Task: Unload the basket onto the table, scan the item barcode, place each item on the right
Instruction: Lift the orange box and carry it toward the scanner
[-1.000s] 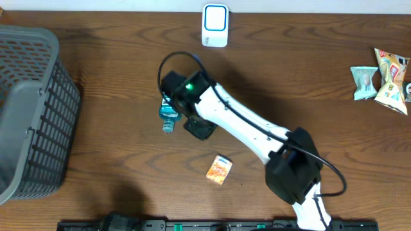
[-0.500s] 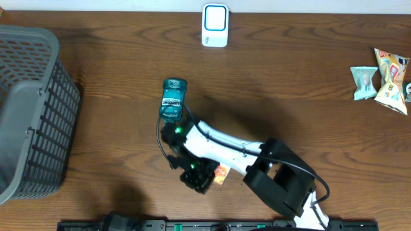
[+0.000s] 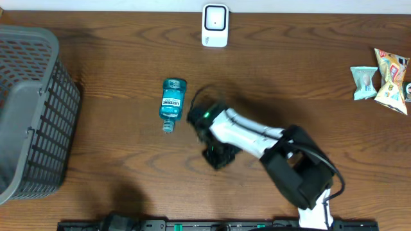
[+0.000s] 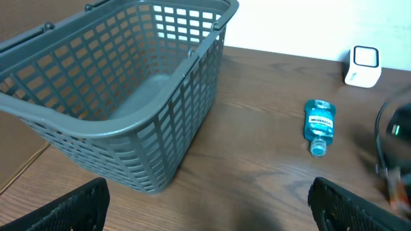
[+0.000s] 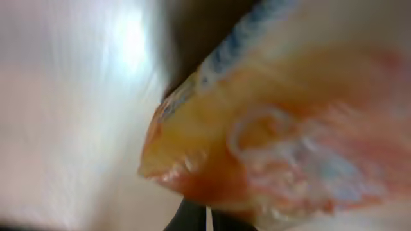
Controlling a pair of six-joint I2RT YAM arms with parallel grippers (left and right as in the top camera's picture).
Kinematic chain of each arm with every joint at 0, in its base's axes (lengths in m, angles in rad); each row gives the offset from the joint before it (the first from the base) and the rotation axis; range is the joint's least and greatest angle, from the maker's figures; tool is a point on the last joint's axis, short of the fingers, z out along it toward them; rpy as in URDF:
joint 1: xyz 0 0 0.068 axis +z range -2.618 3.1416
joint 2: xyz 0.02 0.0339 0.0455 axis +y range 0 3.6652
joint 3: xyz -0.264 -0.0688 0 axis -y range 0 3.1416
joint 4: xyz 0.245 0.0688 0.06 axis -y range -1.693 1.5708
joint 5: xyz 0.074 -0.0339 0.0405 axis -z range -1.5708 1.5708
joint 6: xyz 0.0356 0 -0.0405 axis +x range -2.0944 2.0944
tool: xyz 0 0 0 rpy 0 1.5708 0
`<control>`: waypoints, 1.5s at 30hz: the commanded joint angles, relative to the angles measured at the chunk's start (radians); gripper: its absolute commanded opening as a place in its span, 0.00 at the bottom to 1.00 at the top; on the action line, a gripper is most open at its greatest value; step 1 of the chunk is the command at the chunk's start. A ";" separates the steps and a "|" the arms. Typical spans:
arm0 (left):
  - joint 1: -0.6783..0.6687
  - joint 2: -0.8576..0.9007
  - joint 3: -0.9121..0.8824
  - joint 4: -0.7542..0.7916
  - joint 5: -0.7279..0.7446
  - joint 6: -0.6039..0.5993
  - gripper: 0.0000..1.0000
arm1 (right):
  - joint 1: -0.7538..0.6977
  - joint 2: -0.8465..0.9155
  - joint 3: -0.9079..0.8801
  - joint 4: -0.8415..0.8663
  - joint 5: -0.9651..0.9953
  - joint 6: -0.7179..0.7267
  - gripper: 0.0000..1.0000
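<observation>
Orange packet [image 5: 276, 128] fills the right wrist view, blurred and cut off at the right. It is under the right gripper [image 3: 218, 156], which hides it from overhead near the middle of the table [image 3: 308, 83]. A grey basket [image 3: 61, 115] runs off the left edge. The left gripper [image 4: 209, 196] stands wide apart, holding nothing. A blue bottle [image 3: 172, 102] lies just left of the arm, with bare wood between it and the white scanner [image 3: 215, 25] at the far edge.

Glossy orange-and-white packet [image 5: 276, 128], tilted and blurred, fills the right wrist view.
</observation>
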 commanded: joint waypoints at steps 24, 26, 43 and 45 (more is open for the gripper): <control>0.000 0.006 0.002 -0.078 -0.006 0.017 0.98 | -0.243 -0.005 0.015 0.272 -0.062 1.067 0.59; 0.000 0.006 0.002 -0.078 -0.006 0.017 0.98 | -0.239 -0.005 -0.043 0.352 -0.063 1.081 0.43; 0.000 0.006 0.002 -0.078 -0.006 0.017 0.98 | -0.489 -0.055 -0.100 -0.008 -1.065 0.157 0.08; 0.000 0.006 0.002 -0.078 -0.006 0.017 0.98 | -0.511 -0.055 -0.100 -0.132 -1.065 0.132 0.05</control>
